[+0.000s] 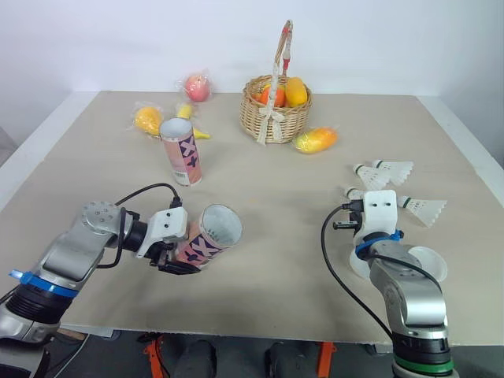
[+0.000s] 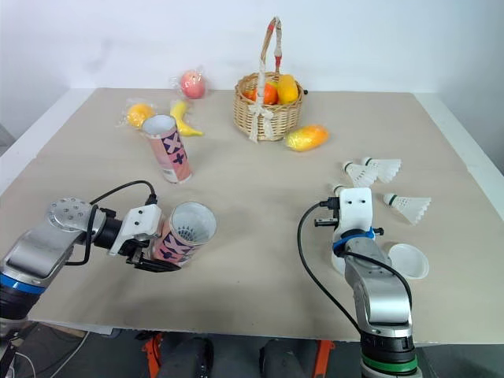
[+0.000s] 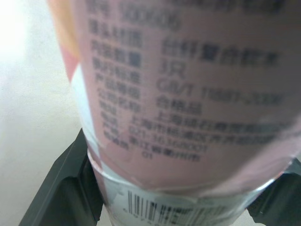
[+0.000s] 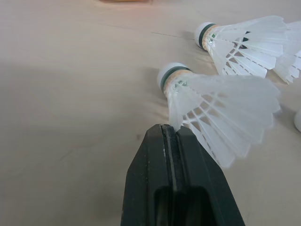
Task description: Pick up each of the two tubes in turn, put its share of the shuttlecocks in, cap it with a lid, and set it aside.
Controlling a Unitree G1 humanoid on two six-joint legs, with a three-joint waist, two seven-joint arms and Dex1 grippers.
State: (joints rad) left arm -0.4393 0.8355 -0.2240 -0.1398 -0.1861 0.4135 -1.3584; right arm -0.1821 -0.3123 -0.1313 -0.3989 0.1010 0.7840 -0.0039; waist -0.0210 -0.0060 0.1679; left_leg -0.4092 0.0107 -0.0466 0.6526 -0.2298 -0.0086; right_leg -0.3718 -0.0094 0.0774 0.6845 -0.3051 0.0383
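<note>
Your left gripper (image 1: 179, 255) clamps tube (image 1: 211, 233); right gripper (image 4: 170, 130) fingers closed against shuttlecock (image 4: 225, 106) skirt. Lid (image 1: 429, 264) beside right arm, near table (image 1: 291, 236) edge; bare between arms.

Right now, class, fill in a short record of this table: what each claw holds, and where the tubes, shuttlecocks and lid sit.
Left claw: shut on a pink patterned cardboard tube, tilted, open mouth raised
Right claw: shut, apparently pinching the feather edge of the nearest white feather shuttlecock
Second pink tube: upright on the beige table, uncapped
Loose shuttlecocks: three, lying beyond the right claw
White round lid: flat beside the right arm
</note>
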